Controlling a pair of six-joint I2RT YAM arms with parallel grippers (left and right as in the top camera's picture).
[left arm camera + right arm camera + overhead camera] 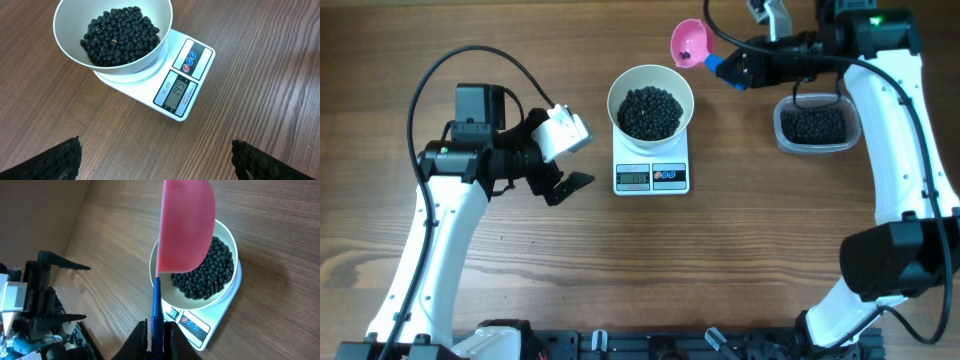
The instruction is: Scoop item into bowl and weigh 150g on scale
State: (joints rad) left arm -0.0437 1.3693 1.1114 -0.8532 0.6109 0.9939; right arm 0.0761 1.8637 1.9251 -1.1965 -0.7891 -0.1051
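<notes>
Mostly done; bowl (pixel 614 98) sits on the scale (pixel 652 178) with a good heap of black beans (pixel 650 112) in it; display (pixel 177 92) looks like 149, so probably a bean or two short. Right fingers (pixel 156 337) closed on the blue handle of the pink scoop (pixel 690 42), held just behind-right of the scale, nearly empty. Clear tub (pixel 779 128) right of the scale holds more beans. Left fingers (pixel 570 158) wide open, empty, left of the scale. Left to do: tiny top-up, confirm reading.
</notes>
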